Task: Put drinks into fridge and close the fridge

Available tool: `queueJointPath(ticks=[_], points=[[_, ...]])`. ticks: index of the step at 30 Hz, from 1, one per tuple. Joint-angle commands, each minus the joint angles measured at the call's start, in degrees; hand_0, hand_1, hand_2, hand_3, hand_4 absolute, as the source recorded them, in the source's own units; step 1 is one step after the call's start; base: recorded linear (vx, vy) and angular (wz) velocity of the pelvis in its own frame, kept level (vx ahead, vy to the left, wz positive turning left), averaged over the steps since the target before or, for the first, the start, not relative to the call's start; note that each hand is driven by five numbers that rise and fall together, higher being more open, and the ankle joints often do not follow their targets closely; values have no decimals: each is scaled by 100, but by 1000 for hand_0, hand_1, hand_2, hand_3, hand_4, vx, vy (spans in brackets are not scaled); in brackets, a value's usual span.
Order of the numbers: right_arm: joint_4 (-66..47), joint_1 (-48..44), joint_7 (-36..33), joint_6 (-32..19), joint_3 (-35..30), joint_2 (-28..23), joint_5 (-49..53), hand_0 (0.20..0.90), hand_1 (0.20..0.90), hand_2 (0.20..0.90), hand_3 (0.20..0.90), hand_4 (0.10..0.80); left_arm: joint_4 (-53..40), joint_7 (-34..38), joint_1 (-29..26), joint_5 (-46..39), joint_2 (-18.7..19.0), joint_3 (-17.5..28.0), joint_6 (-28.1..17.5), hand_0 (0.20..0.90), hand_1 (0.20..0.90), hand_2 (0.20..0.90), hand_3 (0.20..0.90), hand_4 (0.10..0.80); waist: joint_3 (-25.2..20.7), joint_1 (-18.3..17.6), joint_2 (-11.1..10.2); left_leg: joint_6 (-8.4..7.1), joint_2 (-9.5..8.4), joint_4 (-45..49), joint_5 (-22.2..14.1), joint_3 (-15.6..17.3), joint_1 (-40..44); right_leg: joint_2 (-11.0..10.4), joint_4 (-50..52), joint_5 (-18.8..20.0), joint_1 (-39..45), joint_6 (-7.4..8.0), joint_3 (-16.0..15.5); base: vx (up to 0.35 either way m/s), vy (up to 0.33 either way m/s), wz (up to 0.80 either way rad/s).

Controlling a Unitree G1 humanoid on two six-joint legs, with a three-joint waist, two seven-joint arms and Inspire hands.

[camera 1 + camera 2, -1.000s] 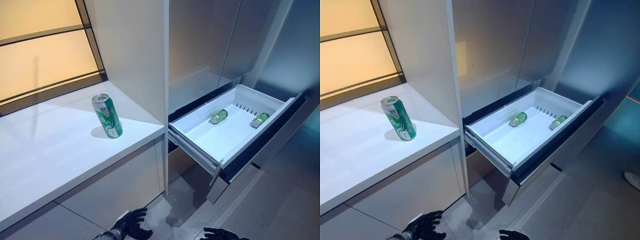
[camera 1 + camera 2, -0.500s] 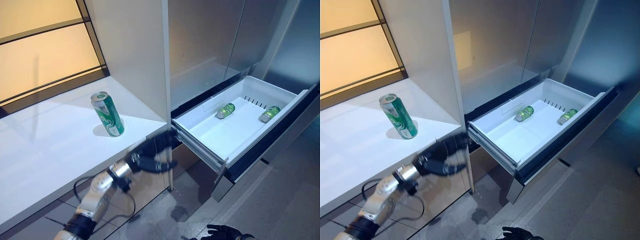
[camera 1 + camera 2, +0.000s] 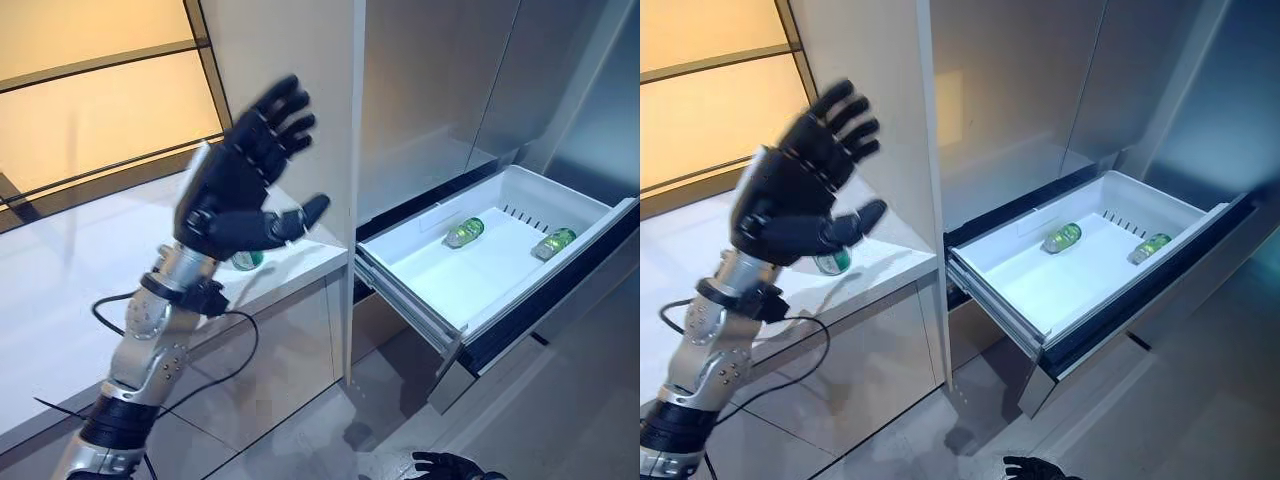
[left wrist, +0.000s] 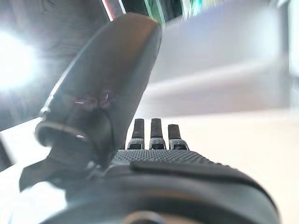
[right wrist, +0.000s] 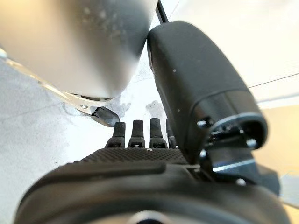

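A green can stands on the white counter [image 3: 50,300], mostly hidden behind my left hand; its base shows [image 3: 247,260] and in the right eye view [image 3: 833,262]. My left hand [image 3: 235,190] is raised above the counter's edge in front of the can, open with fingers spread, holding nothing. The fridge's white drawer [image 3: 400,280] is pulled out, and two green drinks lie on their sides in it [image 3: 464,232] [image 3: 555,243]. My right hand [image 3: 450,466] hangs low over the floor, fingers [image 5: 140,133] relaxed and empty.
A tall white panel [image 3: 290,50] separates the counter from the fridge. The fridge's grey upper doors [image 3: 440,90] are shut. The drawer's dark front [image 3: 560,300] juts out over the grey floor [image 3: 560,420]. An amber-lit window [image 3: 90,110] runs behind the counter.
My left arm has swung up from beside the counter's front to above its edge, fingers still spread, and now covers most of the can. The camera has shifted a little. The right hand stays low.
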Motion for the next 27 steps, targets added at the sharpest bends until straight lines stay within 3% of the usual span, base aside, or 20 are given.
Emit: queueJointPath(ticks=[1,7,11,27], points=[[272,19,8,-11,436,184,-90,900,900,900,900,800,53,784,-1148,310,290,441,-469,900,900,900,900,800,-225,66,2,-8,-124,25,-421,116,-49,6,411,-751,21,216,-27,22,2,4],[257,-35,-7,39,551,194,-56,900,900,900,900,800,511,1376,-1297,260,656,734,-79,900,900,900,900,800,-244,107,31,-30,-111,33,-421,134,-24,23,450,-808,55,194,-61,11,0,2],[277,-74,-6,82,542,177,-50,900,900,900,900,800,819,1459,-1252,192,701,882,144,900,900,900,900,800,-247,130,36,-38,-101,44,-429,153,-9,30,474,-843,73,182,-64,0,0,0],[261,-8,59,87,453,111,5,900,900,900,900,800,1605,1324,-1131,-40,825,1033,429,900,900,900,900,800,-225,97,42,-30,-114,69,-469,187,71,18,529,-881,114,203,-10,2,1,0]])
